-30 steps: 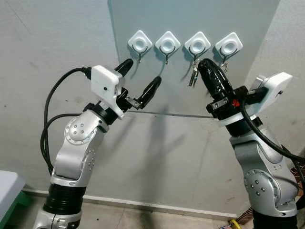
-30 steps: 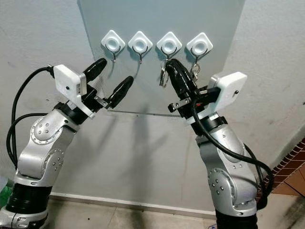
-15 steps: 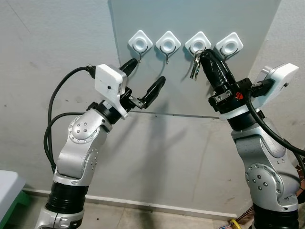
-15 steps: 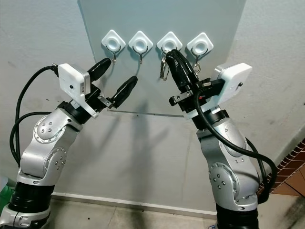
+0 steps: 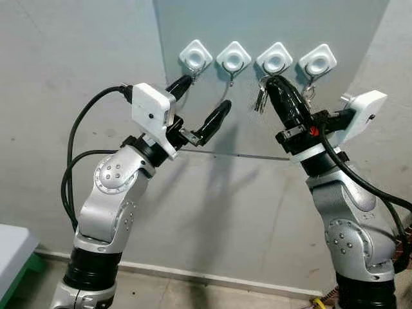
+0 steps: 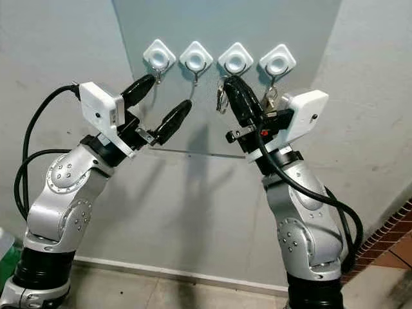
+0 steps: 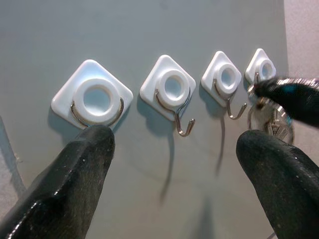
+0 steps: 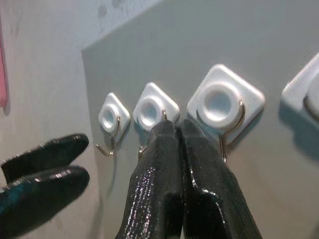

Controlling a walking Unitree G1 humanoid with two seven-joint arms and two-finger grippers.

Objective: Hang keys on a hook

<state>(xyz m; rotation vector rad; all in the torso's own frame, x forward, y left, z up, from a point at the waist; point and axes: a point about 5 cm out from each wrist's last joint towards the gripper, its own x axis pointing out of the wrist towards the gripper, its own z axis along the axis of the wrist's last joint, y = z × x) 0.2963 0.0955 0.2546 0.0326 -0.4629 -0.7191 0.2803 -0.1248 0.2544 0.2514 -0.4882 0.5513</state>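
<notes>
Four white diamond-shaped hooks sit in a row on a grey wall panel (image 5: pixel 270 19). My right gripper (image 5: pixel 273 82) is shut on a bunch of keys (image 5: pixel 261 100), which dangles just below and left of the third hook (image 5: pixel 274 58). In the right wrist view its closed fingertips (image 8: pixel 169 130) point between the second hook (image 8: pixel 152 109) and the third hook (image 8: pixel 222 102); the keys are hidden there. My left gripper (image 5: pixel 203 96) is open and empty, held below the first hook (image 5: pixel 196 55) and second hook (image 5: pixel 234 56). The left wrist view catches the keys (image 7: pixel 271 122).
Another small bunch of keys (image 5: pixel 308 93) hangs from the fourth hook (image 5: pixel 318 60). The first two hooks carry nothing. A white and green object (image 5: pixel 9 248) stands low at the left. A skirting strip (image 5: pixel 193 275) runs along the wall's foot.
My right gripper lifted the keys close to the third hook, then eased them slightly down and left. The left gripper rose nearer the first two hooks. The camera shifted a little.
</notes>
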